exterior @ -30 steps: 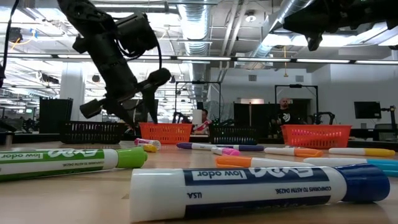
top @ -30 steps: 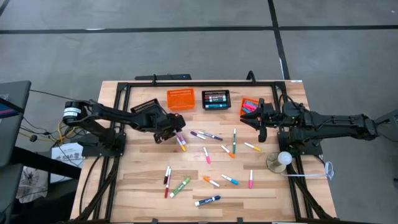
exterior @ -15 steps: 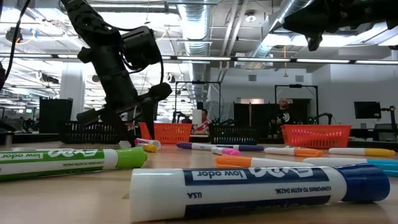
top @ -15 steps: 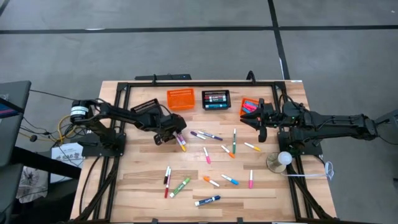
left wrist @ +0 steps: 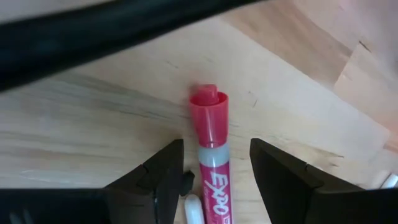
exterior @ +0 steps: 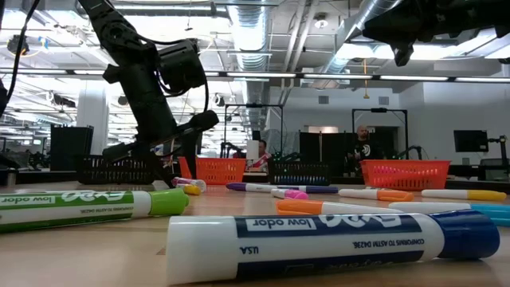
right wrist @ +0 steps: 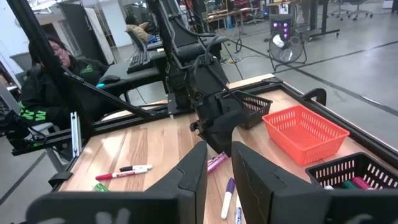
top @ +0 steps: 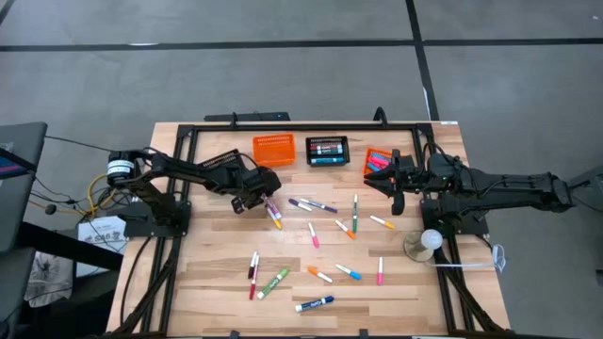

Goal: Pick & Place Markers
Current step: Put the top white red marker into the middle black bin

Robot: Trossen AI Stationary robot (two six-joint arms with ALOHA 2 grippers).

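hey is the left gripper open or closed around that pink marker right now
Open. In the left wrist view the left gripper has its jaws straddling the pink marker, which lies flat on the table with gaps on both sides.

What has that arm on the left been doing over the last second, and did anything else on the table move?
The left gripper has come down over the pink marker near the orange basket, its open fingers now straddling it on the table. It has not closed on it yet. The right gripper stayed by the far-right basket, and the scattered markers lie as before.
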